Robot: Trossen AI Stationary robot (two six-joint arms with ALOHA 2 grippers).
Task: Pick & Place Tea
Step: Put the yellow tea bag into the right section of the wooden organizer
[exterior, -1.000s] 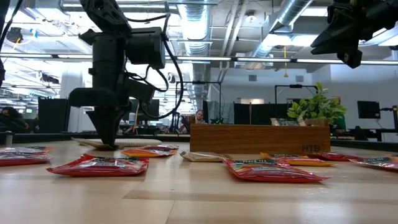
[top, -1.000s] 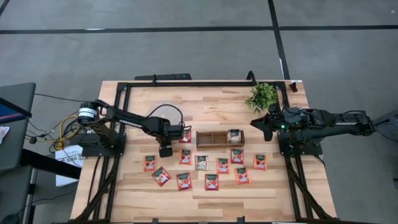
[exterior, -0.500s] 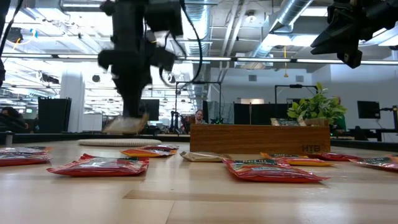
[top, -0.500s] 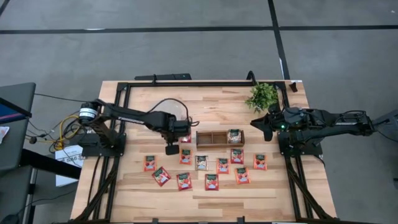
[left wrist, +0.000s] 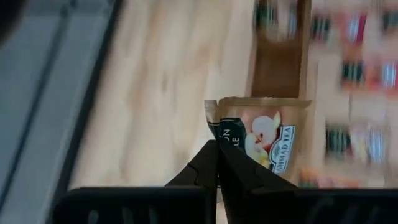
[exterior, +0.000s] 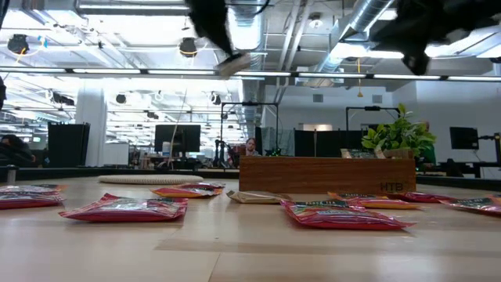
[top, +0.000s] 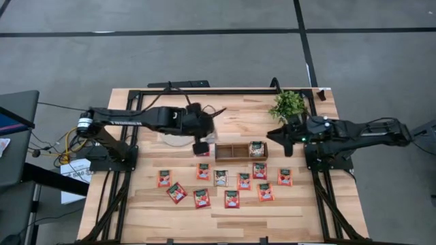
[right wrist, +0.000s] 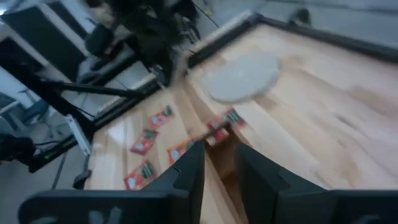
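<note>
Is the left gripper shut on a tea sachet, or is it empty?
Shut on one. In the left wrist view the left gripper pinches the corner of a beige tea sachet above the table.

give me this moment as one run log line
left gripper: shut on beige tea sachet, raised beside wooden tray | right gripper: part open, moving

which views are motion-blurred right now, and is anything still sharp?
Left wrist view: table and wooden tray smeared, but the held beige tea sachet and left gripper are crisp. Right wrist view: whole scene soft. Low view: both arms blurred overhead, red sachets sharp. High view: sharp.
</note>
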